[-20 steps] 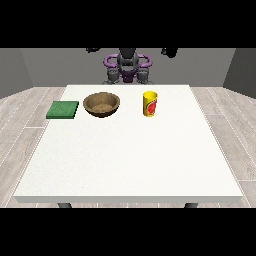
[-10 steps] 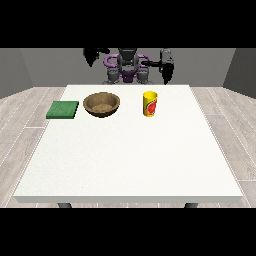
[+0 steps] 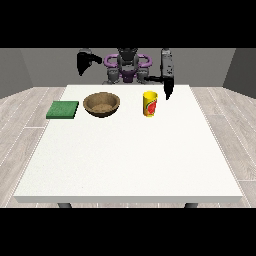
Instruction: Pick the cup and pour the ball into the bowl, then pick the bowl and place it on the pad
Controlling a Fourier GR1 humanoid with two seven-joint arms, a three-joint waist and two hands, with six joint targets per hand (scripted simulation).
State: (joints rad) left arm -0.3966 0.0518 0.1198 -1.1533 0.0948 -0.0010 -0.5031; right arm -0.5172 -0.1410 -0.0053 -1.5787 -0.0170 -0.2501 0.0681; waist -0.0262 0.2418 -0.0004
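A yellow cup with a red mark on its side stands upright on the far part of the white surface, right of centre. Whether anything lies inside the cup cannot be told from this angle. To its left, apart from it, sits a round brown bowl, shallow and wooden-looking, its inside speckled and showing no separate object. Further left, near the surface's left edge, a flat green square pad lies with nothing on it. Cup, bowl and pad stand in a rough row across the far side of the surface.

The robot, purple and grey at the torso, stands behind the far edge. The hand at the view's right hangs from a raised forearm, its dark fingers pointing straight down, extended and holding nothing; it hovers just beyond and to the right of the cup, not touching it. The hand at the view's left is lifted high above the far left corner of the surface, well apart from the bowl and pad. It holds nothing, but whether its fingers are spread or curled cannot be told. The near half of the surface carries nothing but its own white top.
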